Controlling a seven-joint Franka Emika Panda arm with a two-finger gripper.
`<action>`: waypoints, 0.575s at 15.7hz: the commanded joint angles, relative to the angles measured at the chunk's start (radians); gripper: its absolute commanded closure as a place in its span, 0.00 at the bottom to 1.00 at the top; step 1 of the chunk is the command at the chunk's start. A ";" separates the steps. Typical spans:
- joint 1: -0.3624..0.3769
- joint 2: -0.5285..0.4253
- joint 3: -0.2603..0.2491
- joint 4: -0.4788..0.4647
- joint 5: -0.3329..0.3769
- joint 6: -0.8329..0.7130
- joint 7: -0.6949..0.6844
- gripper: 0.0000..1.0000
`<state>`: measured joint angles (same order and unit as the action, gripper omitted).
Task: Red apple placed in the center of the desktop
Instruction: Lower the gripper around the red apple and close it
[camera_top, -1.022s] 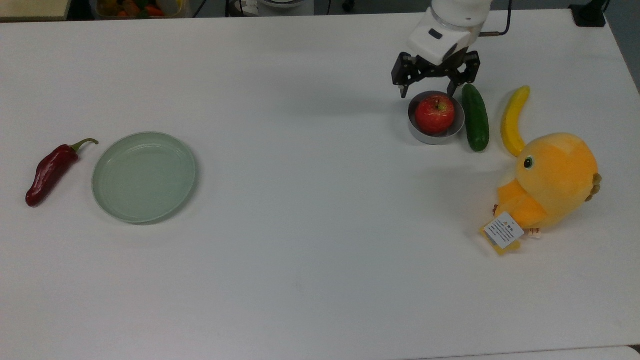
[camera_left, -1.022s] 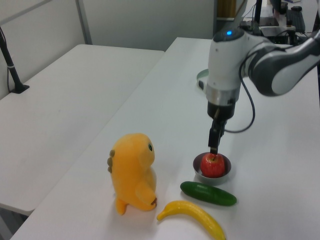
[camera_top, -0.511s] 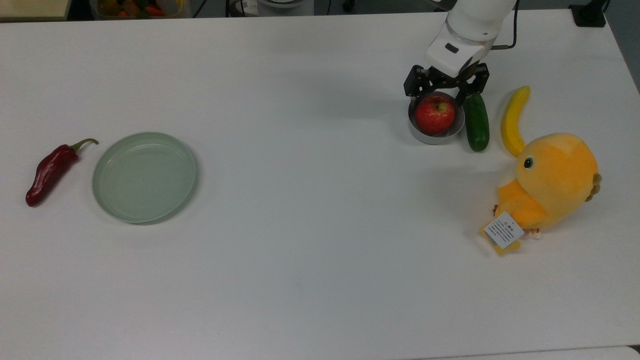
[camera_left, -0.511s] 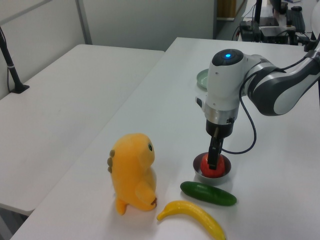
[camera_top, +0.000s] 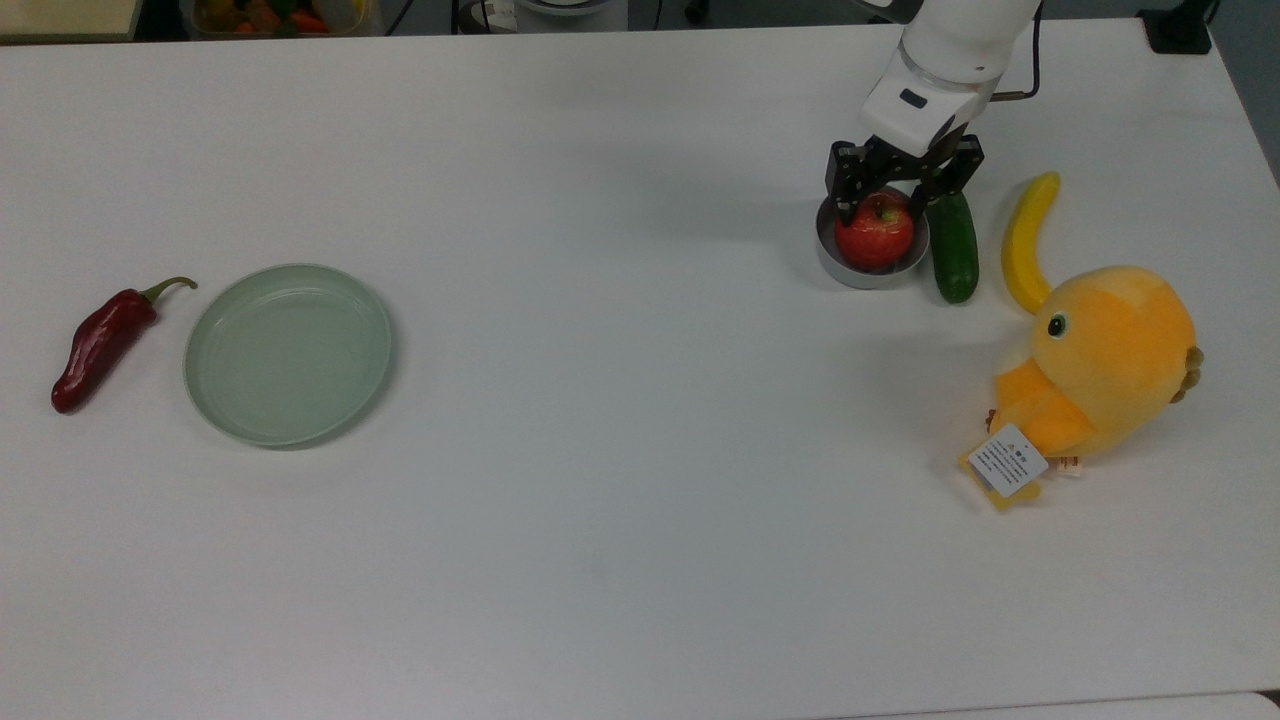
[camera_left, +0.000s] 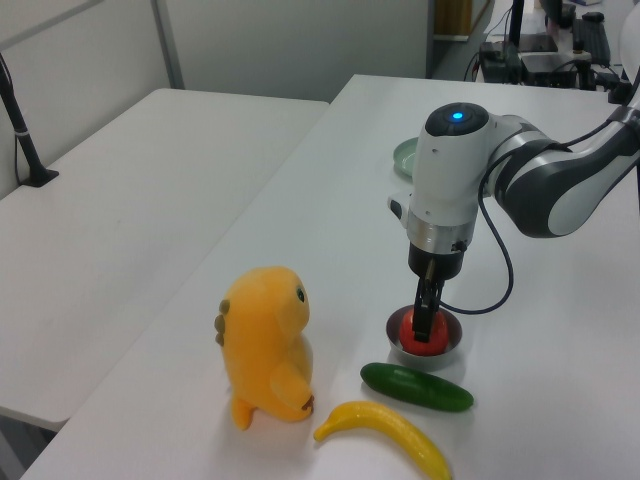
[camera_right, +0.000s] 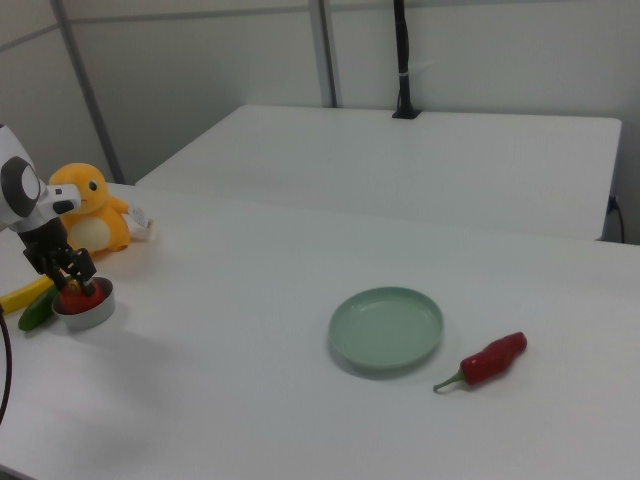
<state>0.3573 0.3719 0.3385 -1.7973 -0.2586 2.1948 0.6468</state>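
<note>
Top view: the arm points straight down, its claw (camera_top: 878, 205) spread around the red apple (camera_top: 876, 233) in a metal bowl (camera_top: 850, 268).

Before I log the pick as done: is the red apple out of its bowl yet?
Not yet. The red apple sits inside the small grey bowl, with the gripper down around its top.

The middle of the white counter (camera_top: 620, 420) lies bare and open. At the top view's right, a dark green cucumber (camera_top: 951, 247), a yellow banana (camera_top: 1028, 242) and an orange plush bird (camera_top: 1100, 368) crowd together. At the top view's left sit a round pale-green plate (camera_top: 288, 353) and a dark-red chili pepper (camera_top: 100, 342), just beside each other.
</note>
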 joint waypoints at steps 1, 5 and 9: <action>0.014 0.010 -0.006 0.007 -0.022 0.014 0.020 0.48; 0.006 -0.002 -0.006 0.007 -0.021 0.014 0.019 0.48; -0.020 -0.057 -0.006 0.009 -0.019 0.014 0.014 0.48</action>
<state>0.3507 0.3677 0.3367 -1.7815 -0.2594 2.1949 0.6470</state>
